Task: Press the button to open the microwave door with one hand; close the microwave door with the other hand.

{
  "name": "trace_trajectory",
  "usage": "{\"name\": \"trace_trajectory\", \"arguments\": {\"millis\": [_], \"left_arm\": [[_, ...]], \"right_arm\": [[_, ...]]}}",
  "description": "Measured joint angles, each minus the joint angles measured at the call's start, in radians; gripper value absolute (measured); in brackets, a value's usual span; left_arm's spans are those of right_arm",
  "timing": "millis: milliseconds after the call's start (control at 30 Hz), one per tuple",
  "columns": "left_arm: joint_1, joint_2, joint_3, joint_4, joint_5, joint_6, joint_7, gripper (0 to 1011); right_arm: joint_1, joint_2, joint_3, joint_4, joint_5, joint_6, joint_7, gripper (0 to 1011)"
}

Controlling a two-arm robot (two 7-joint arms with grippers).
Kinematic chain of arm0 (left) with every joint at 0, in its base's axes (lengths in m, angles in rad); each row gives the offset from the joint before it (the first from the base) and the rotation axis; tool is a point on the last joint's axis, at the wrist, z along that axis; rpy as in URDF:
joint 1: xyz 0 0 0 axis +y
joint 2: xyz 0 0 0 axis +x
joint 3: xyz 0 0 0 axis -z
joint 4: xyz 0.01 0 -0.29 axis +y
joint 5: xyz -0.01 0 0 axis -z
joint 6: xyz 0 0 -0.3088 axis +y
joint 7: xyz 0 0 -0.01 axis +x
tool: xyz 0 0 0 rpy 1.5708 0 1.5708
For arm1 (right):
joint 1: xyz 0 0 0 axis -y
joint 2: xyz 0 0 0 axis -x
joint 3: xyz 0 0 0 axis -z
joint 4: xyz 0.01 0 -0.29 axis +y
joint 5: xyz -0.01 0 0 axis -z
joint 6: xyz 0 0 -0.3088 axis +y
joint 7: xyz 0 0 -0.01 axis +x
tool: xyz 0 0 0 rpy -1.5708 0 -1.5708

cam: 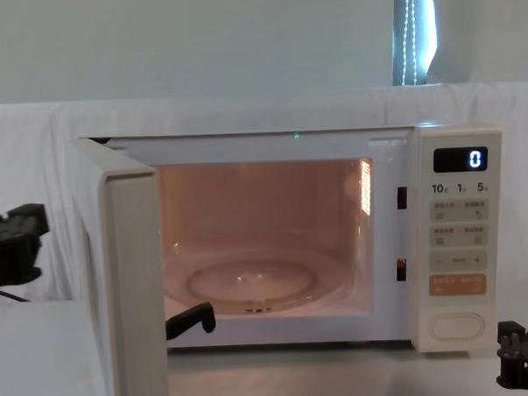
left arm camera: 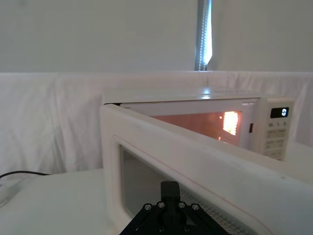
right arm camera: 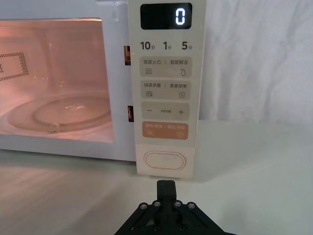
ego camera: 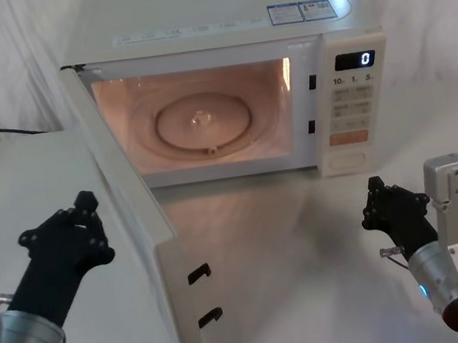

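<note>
- With the door swung wide on its left hinge, I see its free edge pointing toward the robot, two dark latch hooks on that edge.
- Door in the left wrist view: outer face with the window, running at an angle across the front of the oven; in the chest view it is nearly edge-on at the left of the cavity.
- Cavity lit warm, glass turntable inside, nothing on it.
- Button at the bottom of the right-hand panel, just under the orange key; head view puts it at the oven's front right lower corner.
- Display reads 0.
- Right gripper low on the table in front of the panel, apart from the button, touching nothing; my right wrist view has its tip just below the button. Fingers look closed together, empty.
- Left gripper left of the door, near its outer face, not touching as far as I can tell; tip also in the left wrist view. Shut.
- White table under everything, black cable at far left.
</note>
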State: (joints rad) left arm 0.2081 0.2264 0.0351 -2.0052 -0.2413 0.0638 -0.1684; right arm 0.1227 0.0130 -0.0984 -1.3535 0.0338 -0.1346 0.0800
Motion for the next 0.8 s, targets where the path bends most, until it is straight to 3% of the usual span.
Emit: {"name": "trace_trajectory", "arguments": {"millis": [800], "left_arm": [[-0.153, 0.007, 0.097, 0.120, 0.014, 0.008, -0.021, 0]], "right_arm": [[0.000, 0.000, 0.000, 0.000, 0.000, 0.000, 0.000, 0]]}}
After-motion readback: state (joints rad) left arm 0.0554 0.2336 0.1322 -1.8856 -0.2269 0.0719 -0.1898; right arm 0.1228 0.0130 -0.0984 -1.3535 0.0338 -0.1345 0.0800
